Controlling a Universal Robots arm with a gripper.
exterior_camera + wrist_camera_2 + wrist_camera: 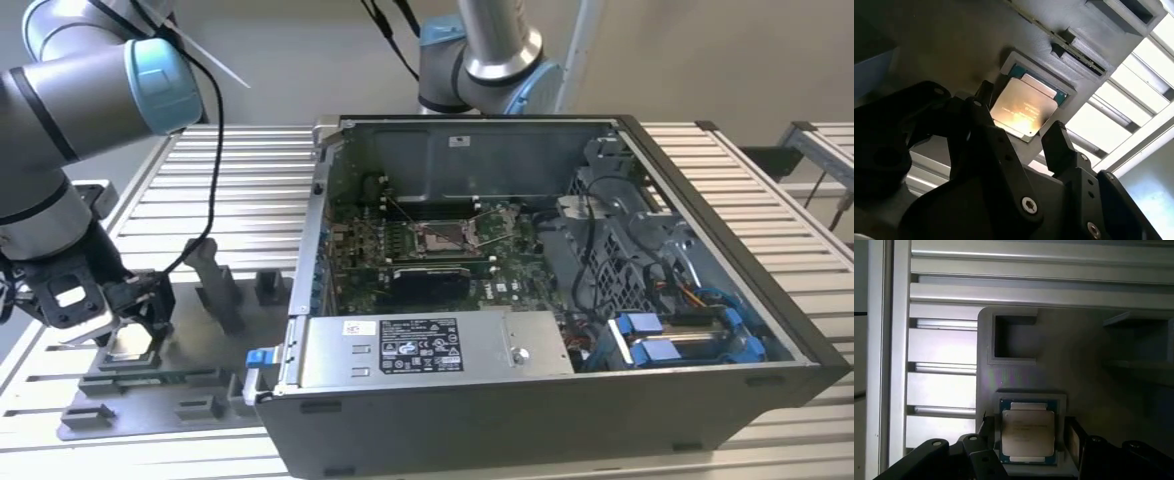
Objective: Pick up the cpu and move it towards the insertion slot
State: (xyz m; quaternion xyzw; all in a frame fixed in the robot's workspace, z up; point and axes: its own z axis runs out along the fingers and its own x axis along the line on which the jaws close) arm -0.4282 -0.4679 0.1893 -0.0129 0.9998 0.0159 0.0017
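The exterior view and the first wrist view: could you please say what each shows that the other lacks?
Exterior view: the open computer case, its green motherboard and the insertion slot. First wrist view: the cpu seated in a recess, another square recess beside it. Both: the grey fixture on the slatted table, the gripper open over it.

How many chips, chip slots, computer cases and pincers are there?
cpu: 1
insertion slot: 1
computer case: 1
pincer: 1
Total: 4
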